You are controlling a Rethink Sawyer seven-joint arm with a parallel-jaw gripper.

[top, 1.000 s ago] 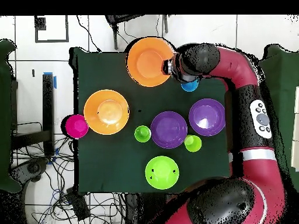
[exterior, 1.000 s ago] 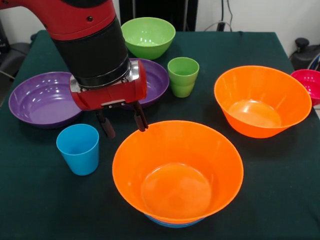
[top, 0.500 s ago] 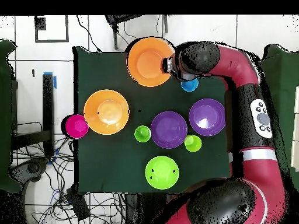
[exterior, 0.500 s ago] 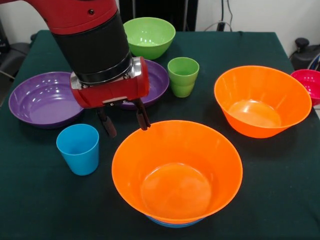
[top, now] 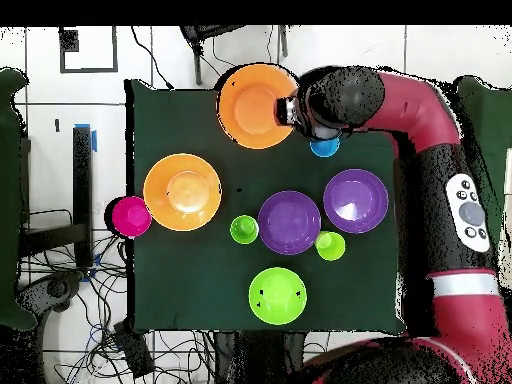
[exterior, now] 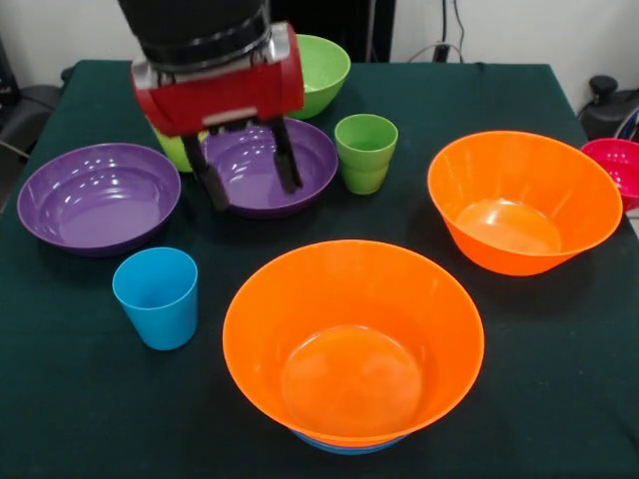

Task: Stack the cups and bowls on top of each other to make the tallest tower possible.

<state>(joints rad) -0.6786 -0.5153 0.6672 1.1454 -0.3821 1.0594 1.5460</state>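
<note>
The front view shows the claw (exterior: 245, 175) clearly: its two dark fingers (exterior: 286, 158) hang well apart, holding nothing, above the near orange bowl's edge. In the overhead view the arm (top: 430, 110) partly covers the claw, so only the wrist and part of the claw's body are seen there, at the orange bowl's edge. The overhead view also shows the full layout, which the front view cuts.

The surface (exterior: 559, 329) has a dark green cloth. Around it, in the overhead view, there is a light tiled floor (top: 60, 130) with many black cables (top: 70, 290).

The tower (exterior: 354, 339) stands at the near edge in the front view: a big orange bowl with a thin blue rim (exterior: 344, 446) showing under it, so it sits in a blue bowl that is mostly hidden. The second orange bowl (exterior: 521, 200) stands alone to the right. Another purple bowl (exterior: 98, 197) is at the left. The green bowl (exterior: 321, 70) is at the far side, partly behind the claw's red body. The red bowl (exterior: 617, 165) is cut by the right edge. The blue cup (exterior: 157, 296) stands upright beside the tower, the green cup (exterior: 365, 152) just beside the middle purple bowl. A yellow-green cup (exterior: 178, 150) is mostly hidden behind the claw.
</note>
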